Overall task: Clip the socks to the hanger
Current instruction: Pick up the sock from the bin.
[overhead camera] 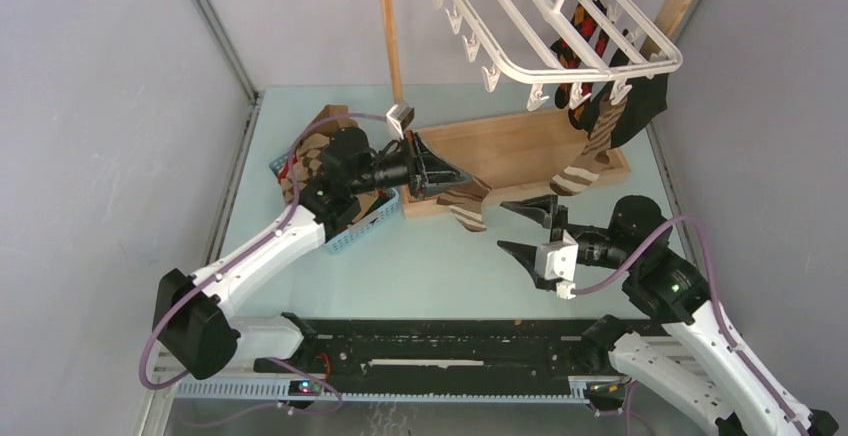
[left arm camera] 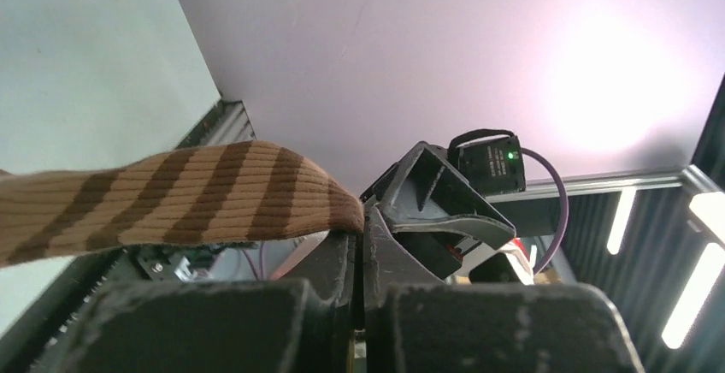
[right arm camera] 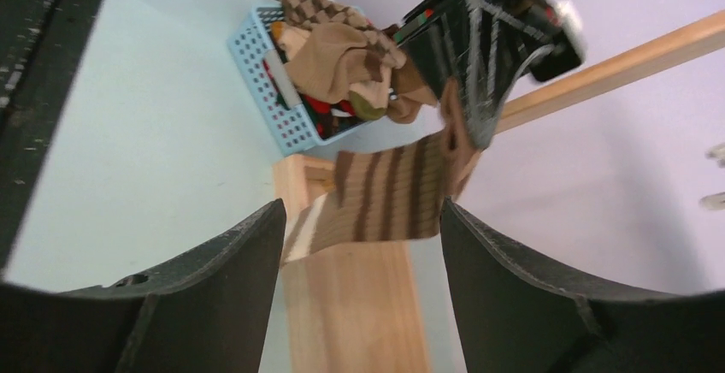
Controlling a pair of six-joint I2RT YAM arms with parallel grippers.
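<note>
Just behind the left tool (overhead camera: 455,174) sits the small blue mesh basket (overhead camera: 352,235), heaped with tan checked socks (overhead camera: 312,151). That tool is clamped tight on one end of a brown-and-tan striped fabric sock (overhead camera: 470,206), which droops from its tips towards the right. The sock looks light, soft and floppy, so it will likely sag and twist. It is probably best pinched flat near its free end. The right tool (overhead camera: 502,227), jaws wide apart, sits just beyond that hanging end without touching it. Above and beyond it hangs the white plastic drying hanger (overhead camera: 560,78), with patterned clipped socks (overhead camera: 600,116) dangling beneath.
</note>
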